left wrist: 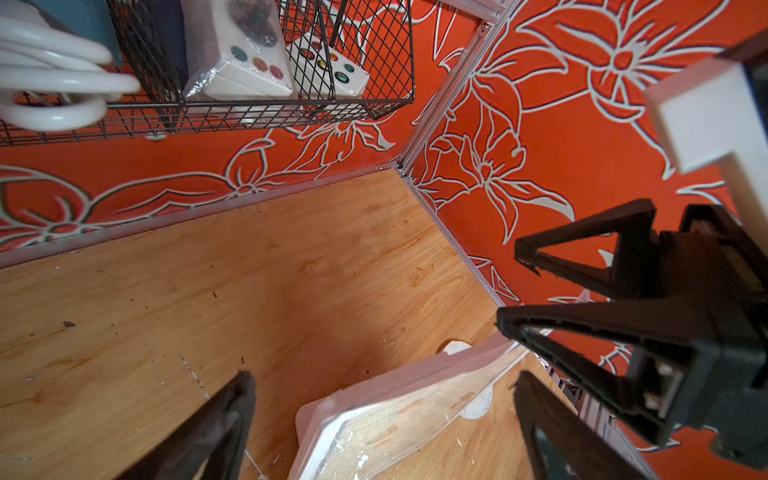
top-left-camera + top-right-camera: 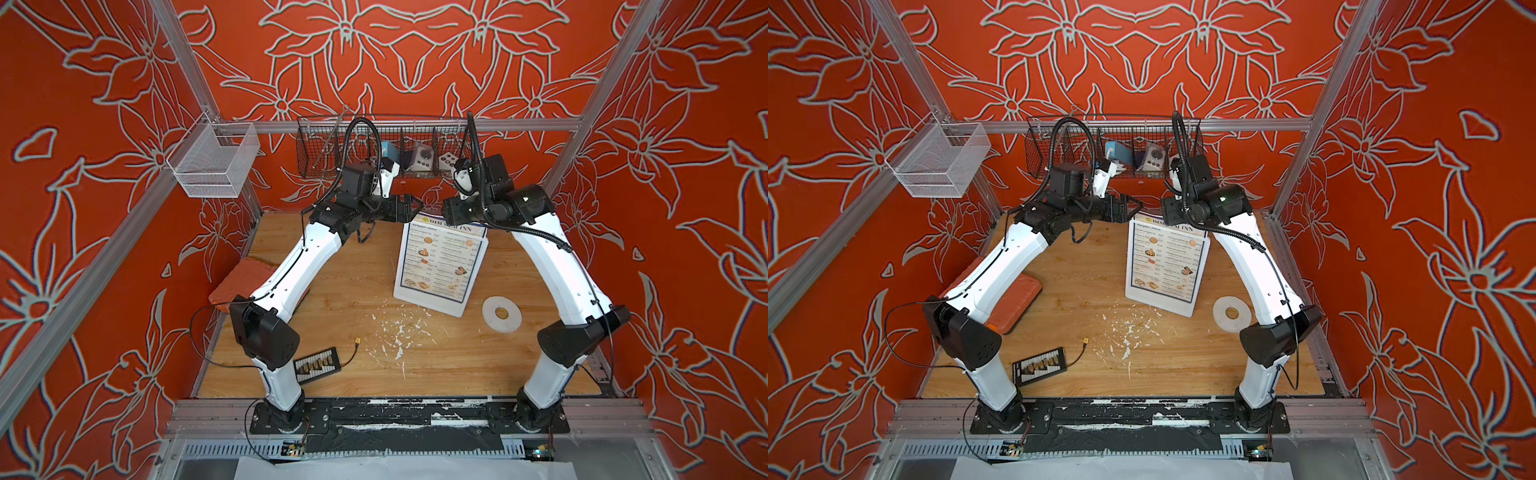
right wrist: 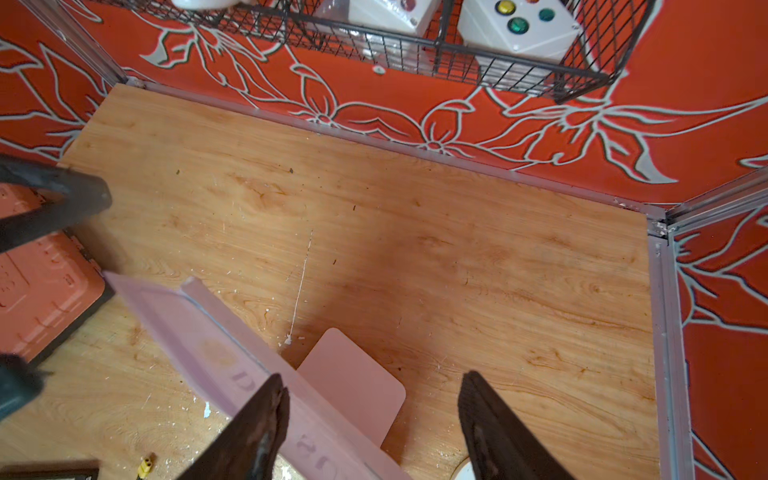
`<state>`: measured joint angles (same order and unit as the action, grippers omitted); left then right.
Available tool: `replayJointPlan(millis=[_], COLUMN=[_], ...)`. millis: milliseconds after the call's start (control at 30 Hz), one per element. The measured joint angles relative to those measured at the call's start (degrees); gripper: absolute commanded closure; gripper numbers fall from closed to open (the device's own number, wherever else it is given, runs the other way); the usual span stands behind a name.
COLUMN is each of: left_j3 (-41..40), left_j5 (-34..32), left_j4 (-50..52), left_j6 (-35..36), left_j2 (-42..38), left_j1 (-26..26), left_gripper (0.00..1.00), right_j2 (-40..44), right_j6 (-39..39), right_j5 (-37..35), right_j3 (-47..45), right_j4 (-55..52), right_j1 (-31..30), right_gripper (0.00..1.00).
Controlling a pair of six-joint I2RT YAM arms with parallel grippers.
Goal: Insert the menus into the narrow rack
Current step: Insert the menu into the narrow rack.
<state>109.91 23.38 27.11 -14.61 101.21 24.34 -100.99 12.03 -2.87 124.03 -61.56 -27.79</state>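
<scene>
You have one menu (image 2: 441,257), heading "DIM S…M INN" part-hidden, in one rack (image 2: 430,304) on the table (image 2: 353,291). Left jaws wide apart, empty; right jaws apart, gripping nothing.

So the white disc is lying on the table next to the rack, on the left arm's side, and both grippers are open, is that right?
Not quite: the white disc lies on the table next to the narrow rack on the right arm's side, as both top views show. The left gripper and right gripper are open.
</scene>
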Motion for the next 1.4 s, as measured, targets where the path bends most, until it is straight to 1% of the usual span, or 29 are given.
replayJointPlan(millis=[233, 333, 467, 567, 700, 767, 867, 1100, 1400], left_j3=[0.0, 0.0, 0.0, 0.0, 0.0, 0.0, 0.0, 0.0, -0.2], left_j5=[0.0, 0.1, 0.5, 0.5, 0.8, 1.0, 1.2, 0.9, 0.7], left_j4=[0.0, 0.0, 0.0, -0.1, -0.2, -0.2, -0.3, -0.4, -0.6], left_j6=[0.0, 0.0, 0.0, 0.0, 0.0, -0.3, -0.5, -0.4, -0.4], left_j2=[0.1, 0.2, 0.4, 0.4, 0.5, 0.6, 1.0, 1.7, 1.7], left_j1=[0.0, 0.0, 0.0, 0.0, 0.0, 0.0, 0.0, 0.6, 0.9], left_gripper=[0.08, 0.08, 0.08, 0.07, 0.08, 0.08, 0.08, 0.07, 0.07], right_j2=[1.4, 3.0, 4.9, 8.2, 14.7, 16.0, 14.9, 9.2, 9.0], right_j6=[0.9, 1.0, 1.0, 0.8, 0.5, 0.4, 0.5, 0.9, 1.9], right_j5=[-0.6, -2.2, -4.8, -6.2, -6.8, -6.8, -7.1, -7.6, -7.8], right_j3=[-5.9, -9.6, -10.3, -11.6, -18.0, -19.6, -19.5, -18.3, -21.6], right_j4=[2.1, 4.2, 7.1, 10.8, 17.4, 19.1, 20.4, 19.1, 18.5], right_j1=[-0.5, -0.5, -0.5, -0.5, -0.8, -0.9, -1.1, -1.7, -1.9], right_gripper=[0.3, 0.29, 0.3, 0.3, 0.3, 0.31, 0.31, 0.31, 0.31])
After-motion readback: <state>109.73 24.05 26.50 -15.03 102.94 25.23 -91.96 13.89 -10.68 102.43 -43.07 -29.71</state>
